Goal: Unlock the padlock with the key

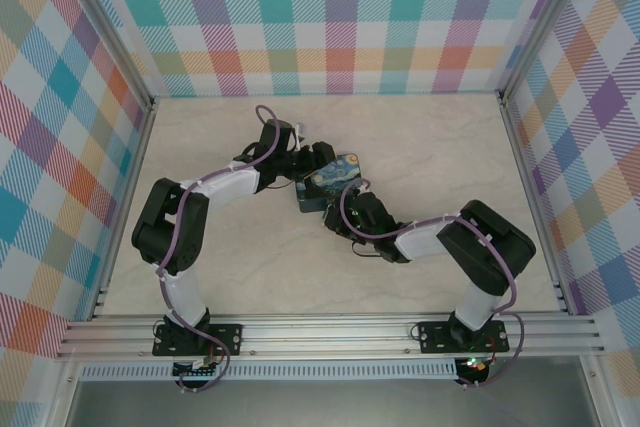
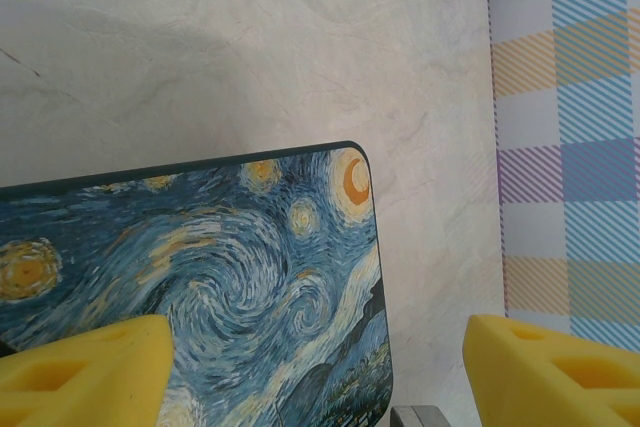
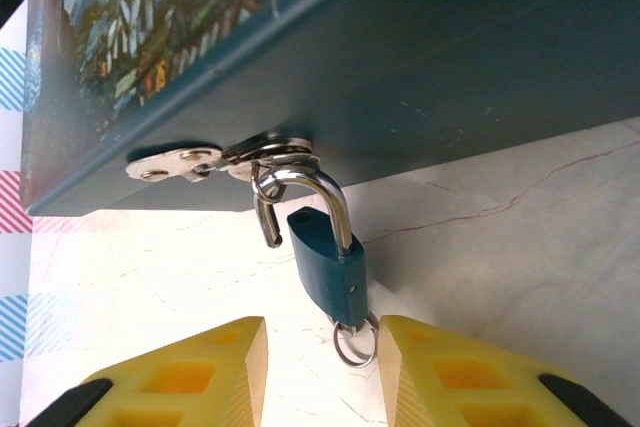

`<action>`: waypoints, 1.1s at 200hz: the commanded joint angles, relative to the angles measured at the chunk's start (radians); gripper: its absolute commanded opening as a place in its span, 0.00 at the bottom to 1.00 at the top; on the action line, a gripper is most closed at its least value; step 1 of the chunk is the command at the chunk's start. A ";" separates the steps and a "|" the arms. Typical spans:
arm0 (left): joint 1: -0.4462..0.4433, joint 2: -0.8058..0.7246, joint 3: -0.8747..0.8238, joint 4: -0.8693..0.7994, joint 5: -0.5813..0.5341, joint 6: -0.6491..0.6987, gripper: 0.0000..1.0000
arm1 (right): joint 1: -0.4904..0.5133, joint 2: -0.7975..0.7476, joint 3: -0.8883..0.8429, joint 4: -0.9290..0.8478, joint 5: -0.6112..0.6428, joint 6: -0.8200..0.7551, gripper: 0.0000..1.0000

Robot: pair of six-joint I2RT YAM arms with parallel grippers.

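As it hangs from the hasp (image 3: 190, 162), padlock (image 3: 327, 272) just beyond the 2 spread right fingers (image 3: 200, 377), untouched.

Bright, diffuse lighting is seen throughout; a soft shadow is cast by the tin (image 3: 450, 47) onto the table (image 3: 520, 247), with close foreground blurred.

No legible text or markings, apparently.
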 commanded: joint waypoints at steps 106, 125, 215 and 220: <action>-0.006 0.009 -0.021 -0.045 -0.019 0.006 0.77 | 0.028 0.069 0.074 -0.052 0.065 -0.006 0.36; -0.006 0.009 -0.021 -0.045 -0.019 0.003 0.77 | 0.028 0.079 0.076 -0.039 0.077 -0.008 0.36; -0.006 0.014 -0.027 -0.055 -0.033 0.000 0.77 | 0.030 0.158 0.076 0.178 0.076 -0.035 0.26; -0.006 0.014 -0.027 -0.054 -0.033 0.000 0.77 | 0.030 0.156 0.074 0.175 0.076 -0.037 0.25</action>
